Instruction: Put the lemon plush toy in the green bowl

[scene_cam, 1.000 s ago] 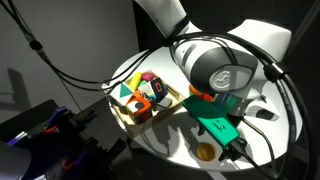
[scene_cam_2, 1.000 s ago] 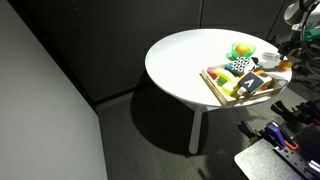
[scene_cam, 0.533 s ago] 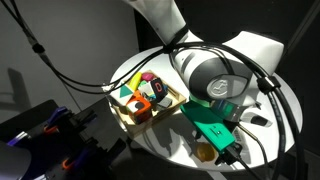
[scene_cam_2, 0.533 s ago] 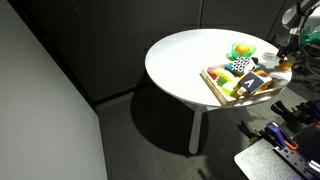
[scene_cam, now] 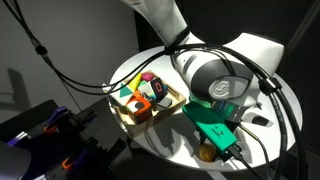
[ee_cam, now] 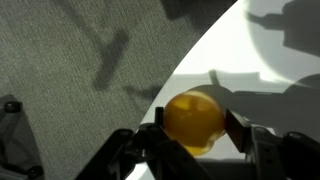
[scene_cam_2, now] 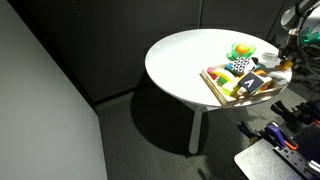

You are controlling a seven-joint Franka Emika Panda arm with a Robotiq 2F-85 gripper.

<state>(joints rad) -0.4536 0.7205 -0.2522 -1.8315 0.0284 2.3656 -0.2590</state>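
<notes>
Your arm (scene_cam: 165,18) is built from glossy white, rounded links, with a grey circular joint cap (scene_cam: 216,76). A bright green bracket (scene_cam: 212,122) is mounted at the wrist, and black cables (scene_cam: 272,88) loop beside it. In the wrist view, the gripper (ee_cam: 196,138) shows black fingers (ee_cam: 150,148).

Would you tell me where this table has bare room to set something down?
The wide bare stretch of the white table, between its rim and the wooden tray, is free. It is crowded at the tray, the green bowl beside it, and the edge where the gripper straddles the lemon plush toy.
</notes>
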